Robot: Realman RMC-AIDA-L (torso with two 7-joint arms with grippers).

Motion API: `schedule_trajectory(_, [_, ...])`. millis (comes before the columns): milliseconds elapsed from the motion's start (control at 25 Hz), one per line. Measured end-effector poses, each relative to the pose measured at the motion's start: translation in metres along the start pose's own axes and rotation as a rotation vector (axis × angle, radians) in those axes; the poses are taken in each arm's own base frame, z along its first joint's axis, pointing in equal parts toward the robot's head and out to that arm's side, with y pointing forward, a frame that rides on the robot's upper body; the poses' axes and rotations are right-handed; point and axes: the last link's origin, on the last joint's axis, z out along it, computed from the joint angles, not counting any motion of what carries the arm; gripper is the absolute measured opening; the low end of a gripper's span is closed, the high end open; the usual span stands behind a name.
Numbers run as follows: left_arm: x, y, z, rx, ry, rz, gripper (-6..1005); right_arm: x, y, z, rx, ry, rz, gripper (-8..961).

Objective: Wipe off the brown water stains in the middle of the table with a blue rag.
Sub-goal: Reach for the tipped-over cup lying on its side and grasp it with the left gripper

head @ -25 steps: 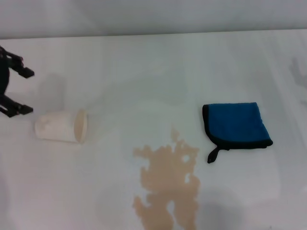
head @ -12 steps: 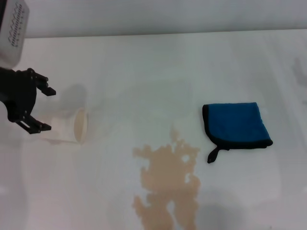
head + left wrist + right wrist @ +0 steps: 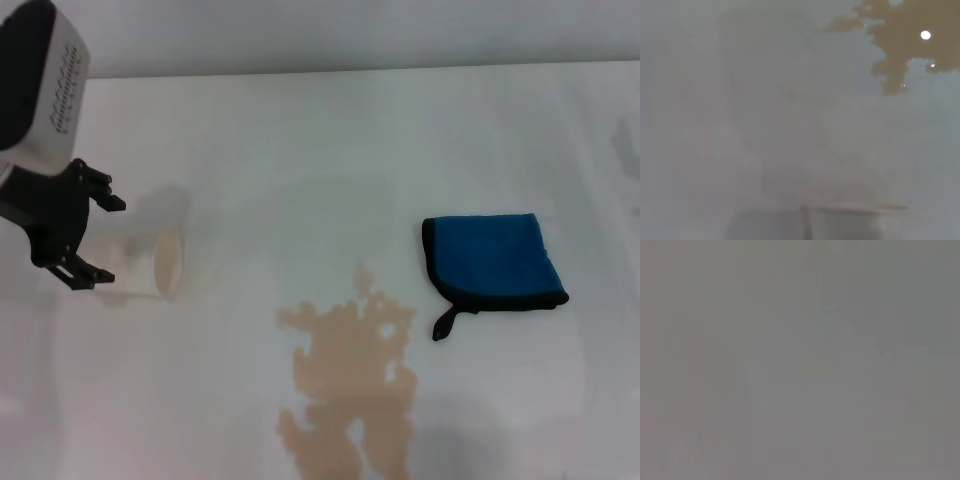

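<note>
Large, smooth white table (image 3: 330, 140); on its left side a cream paper cup (image 3: 150, 262) lies on its side, mouth toward the centre. Left gripper (image 3: 104, 240), black with fingers spread apart, hangs at the cup's closed end, still above it; contact cannot be judged. Pale tan, ragged-edged water stains (image 3: 350, 385) (blotchy, with small gaps) spread across the near middle; the left wrist view shows them too (image 3: 907, 35). Small folded bright blue rag (image 3: 490, 260), black-trimmed with a short loop tag, lies flat just right of the stains, apart from them. Right gripper is out of sight.
</note>
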Motion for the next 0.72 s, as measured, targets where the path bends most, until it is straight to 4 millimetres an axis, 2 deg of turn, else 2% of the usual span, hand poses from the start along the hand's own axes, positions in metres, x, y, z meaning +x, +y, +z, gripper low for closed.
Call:
schedule_trajectory(280, [0.002, 0.005, 0.022, -0.010, 0.008, 0.000, 873, -0.001, 0.000, 0.004, 0.000, 0.004, -0.005, 856])
schedule_trajectory(720, [-0.001, 0.005, 0.028, 0.013, 0.005, -0.001, 873, -0.002, 0.000, 0.005, 0.000, 0.002, -0.007, 855])
